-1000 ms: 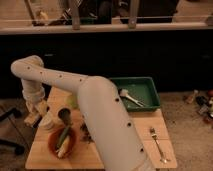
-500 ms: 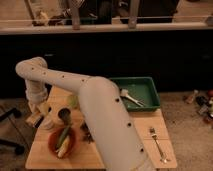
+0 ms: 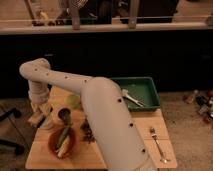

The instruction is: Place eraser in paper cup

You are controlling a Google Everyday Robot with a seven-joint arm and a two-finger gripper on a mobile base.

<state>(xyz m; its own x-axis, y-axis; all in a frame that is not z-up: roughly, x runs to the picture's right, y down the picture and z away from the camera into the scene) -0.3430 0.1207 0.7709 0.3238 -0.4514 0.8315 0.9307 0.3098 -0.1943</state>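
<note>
My gripper [image 3: 38,116] hangs over the table's [image 3: 117,135] left edge, with the paper cup [image 3: 46,121] directly under it. Just right of that stands the metal cup [image 3: 64,115], and in front of it the bowl [image 3: 62,142]. The tray [image 3: 142,93] sits at the back right, holding a utensil [image 3: 132,98]. A fork [image 3: 157,144] lies front right.

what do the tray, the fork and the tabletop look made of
Tray: likely plastic, uniform green with a soft sheen. Fork: apparently metal, pale silvery glint. Tabletop: looks like wood, warm tan and matte, though no grain shows. The gripper hangs at the table's left edge by the orange bowl.
</note>
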